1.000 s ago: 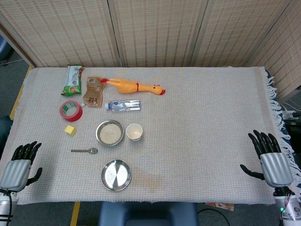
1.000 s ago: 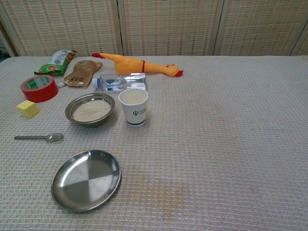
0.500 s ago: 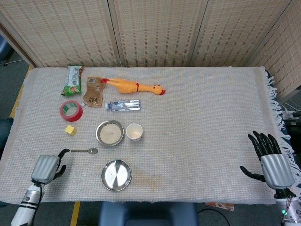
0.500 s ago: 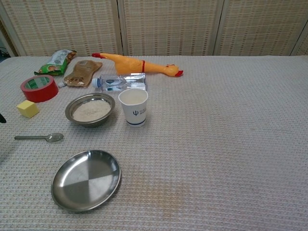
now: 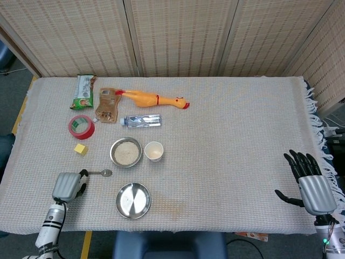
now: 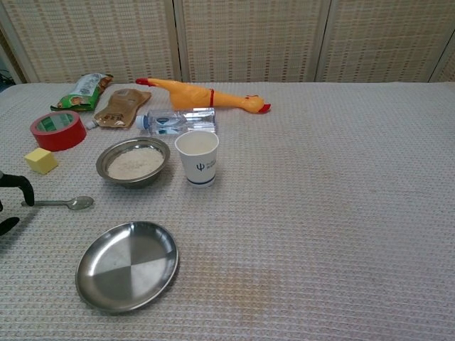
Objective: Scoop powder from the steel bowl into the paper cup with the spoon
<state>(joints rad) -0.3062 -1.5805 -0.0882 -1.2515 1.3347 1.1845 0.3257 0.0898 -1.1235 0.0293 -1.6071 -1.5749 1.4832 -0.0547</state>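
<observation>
Near the front-left edge of the table, the left hand [image 5: 67,186] sits at the handle end of the spoon [image 5: 98,173], its dark fingers [image 6: 20,186] curled just over the handle tip in the chest view. Whether they already touch the handle cannot be told; the spoon lies flat on the cloth and nothing is visibly lifted, so the hand appears to hold nothing. The spoon's long axis runs left to right across the table, handle pointing toward the left hand and bowl end pointing right, toward the table's middle. From the hand, the spoon extends to the right and slightly away from the robot. The steel bowl [image 5: 125,152] of pale powder lies just beyond the spoon's bowl end, and the paper cup [image 5: 154,151] stands just beside it on the right, apart from it or barely touching. An empty steel plate [image 5: 133,200] lies nearer the robot than the spoon. The right hand [image 5: 312,186] hangs above the far right edge, fingers spread and holding nothing, well apart from all three task objects. The left hand is plainly the nearer one. By judgement, the step in hand is the pickup of the spoon, and the coming move turns on closing the fingers across the thin, flat-lying handle.
</observation>
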